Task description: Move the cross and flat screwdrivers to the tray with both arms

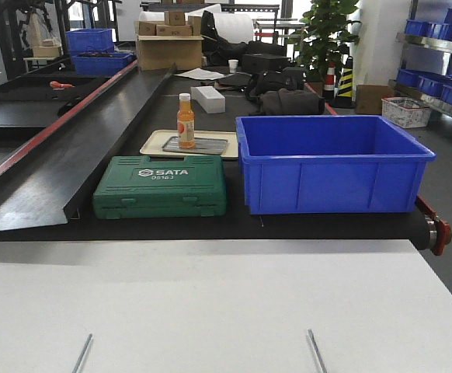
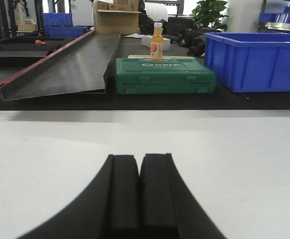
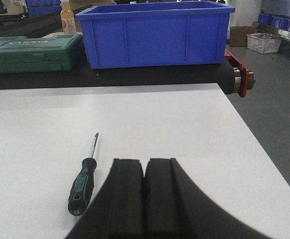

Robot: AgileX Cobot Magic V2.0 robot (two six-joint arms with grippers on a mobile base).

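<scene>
Take screwdriver [image 3: 82, 175] by the chunky grippy handle, not the thin slick shaft; probably light, stiff, prone to roll. Find it flat on table [image 3: 160, 114] just left of right gripper [image 3: 145, 169], pressed together, empty; likewise left gripper [image 2: 139, 167]

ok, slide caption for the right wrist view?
Shut right hand beside a black-and-green screwdriver on the white table, blue bin behind.

left gripper [image 2: 138, 159]: pads pressed together, empty, over white table [image 2: 234, 164] | green case [image 2: 165, 75] beyond, orange bottle [image 2: 157, 42] behind it | blue bin [image 2: 257, 59] right | metal ramp [image 2: 70, 64] left
</scene>
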